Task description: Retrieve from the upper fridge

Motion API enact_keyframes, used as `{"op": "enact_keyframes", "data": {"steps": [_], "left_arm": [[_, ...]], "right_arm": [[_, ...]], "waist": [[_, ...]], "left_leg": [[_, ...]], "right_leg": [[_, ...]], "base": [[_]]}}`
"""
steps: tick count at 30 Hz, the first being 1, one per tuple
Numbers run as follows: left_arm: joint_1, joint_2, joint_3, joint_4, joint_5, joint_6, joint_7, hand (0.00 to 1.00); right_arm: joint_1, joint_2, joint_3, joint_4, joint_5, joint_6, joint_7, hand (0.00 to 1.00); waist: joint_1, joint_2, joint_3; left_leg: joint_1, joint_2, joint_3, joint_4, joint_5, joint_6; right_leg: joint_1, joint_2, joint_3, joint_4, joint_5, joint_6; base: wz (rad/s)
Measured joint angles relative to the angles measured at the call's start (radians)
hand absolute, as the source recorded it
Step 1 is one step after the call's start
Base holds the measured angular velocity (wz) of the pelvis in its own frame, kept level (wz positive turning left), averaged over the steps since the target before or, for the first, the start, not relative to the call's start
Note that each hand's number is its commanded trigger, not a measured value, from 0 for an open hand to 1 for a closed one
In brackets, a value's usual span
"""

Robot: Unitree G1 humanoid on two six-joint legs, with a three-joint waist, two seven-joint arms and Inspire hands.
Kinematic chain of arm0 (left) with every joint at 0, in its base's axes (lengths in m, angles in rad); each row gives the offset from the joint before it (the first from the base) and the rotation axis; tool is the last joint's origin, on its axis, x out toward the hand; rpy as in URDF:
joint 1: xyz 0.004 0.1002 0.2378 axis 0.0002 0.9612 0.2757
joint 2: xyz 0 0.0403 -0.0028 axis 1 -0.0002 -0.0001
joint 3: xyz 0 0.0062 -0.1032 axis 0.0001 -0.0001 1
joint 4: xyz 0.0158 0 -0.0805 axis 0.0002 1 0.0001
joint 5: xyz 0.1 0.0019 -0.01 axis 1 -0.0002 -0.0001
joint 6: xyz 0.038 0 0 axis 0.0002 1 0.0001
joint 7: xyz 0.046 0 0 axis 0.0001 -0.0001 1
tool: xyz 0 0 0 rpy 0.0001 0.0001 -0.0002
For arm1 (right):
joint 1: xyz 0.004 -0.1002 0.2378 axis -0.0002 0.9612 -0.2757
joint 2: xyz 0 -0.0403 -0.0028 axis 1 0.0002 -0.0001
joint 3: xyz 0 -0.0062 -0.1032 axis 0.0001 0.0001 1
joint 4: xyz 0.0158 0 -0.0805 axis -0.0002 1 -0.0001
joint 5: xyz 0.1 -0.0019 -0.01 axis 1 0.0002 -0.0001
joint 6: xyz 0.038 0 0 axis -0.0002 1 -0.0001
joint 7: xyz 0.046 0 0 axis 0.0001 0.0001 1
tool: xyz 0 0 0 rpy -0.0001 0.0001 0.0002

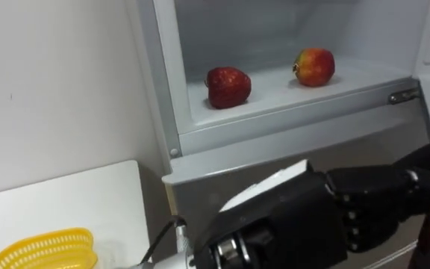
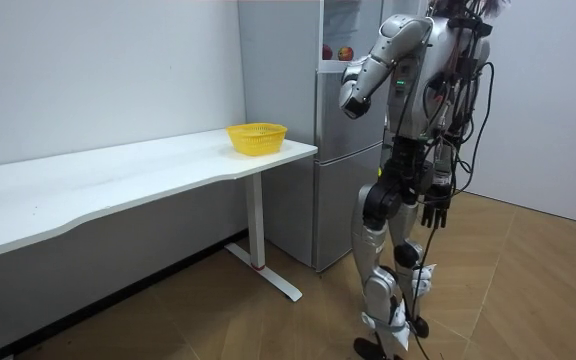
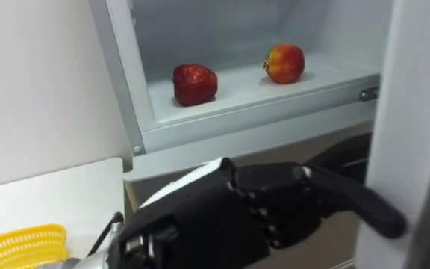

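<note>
Dark red apple (image 1: 228, 87) and yellow-red apple (image 1: 314, 66) sit on the fridge shelf (image 1: 275, 96), up above the left hand (image 1: 308, 217). Touching the open door, fingers loose and empty.

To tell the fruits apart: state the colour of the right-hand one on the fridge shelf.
The apple is red with yellow patches; clearest in the left eye view.

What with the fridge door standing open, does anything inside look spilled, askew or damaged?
Nothing stands out: the dark red fruit and the red-yellow apple sit apart on a clean shelf; the left hand is below them.
</note>
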Motion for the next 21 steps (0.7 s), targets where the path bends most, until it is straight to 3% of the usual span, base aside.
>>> {"op": "enact_keyframes", "data": {"steps": [7,10,17,21], "left_arm": [[-0.037,-0.025,-0.035,0.0,0.0,0.003,-0.002,0.0],[-0.08,-0.029,-0.037,0.0,0.001,0.003,0.0,0.0],[-0.103,-0.075,-0.089,0.001,0.004,0.003,0.005,0.0],[-0.148,-0.076,-0.118,0.023,0.004,0.002,0.004,0.0]], "right_arm": [[-0.001,0.003,0.005,-0.003,0.038,0.0,0.0,0.0],[-0.003,0.003,0.025,-0.006,0.055,0.0,0.0,0.0],[-0.007,0.004,0.055,-0.021,0.052,-0.003,-0.011,0.0],[-0.01,0.004,0.056,-0.021,0.051,-0.014,-0.012,0.0]], "waist": [[-0.005,-0.001,-0.0009],[-0.006,-0.001,-0.0014],[-0.018,0.0,-0.0038],[-0.022,-0.006,-0.006]], "left_leg": [[-0.008,0.002,0.001,0.0,0.0,0.0],[-0.008,0.003,0.001,0.0,0.0,0.0],[-0.024,0.003,0.002,0.0,0.0,0.0],[-0.026,0.003,0.004,-0.002,0.0,0.0]], "right_leg": [[-0.015,0.001,0.004,0.002,0.0,-0.001],[-0.016,0.003,0.008,0.002,0.001,-0.001],[-0.026,0.002,0.008,0.002,0.002,-0.001],[-0.029,0.003,0.011,0.002,0.003,-0.001]], "base": [[0.0],[-0.03],[0.0],[-0.01]]}}
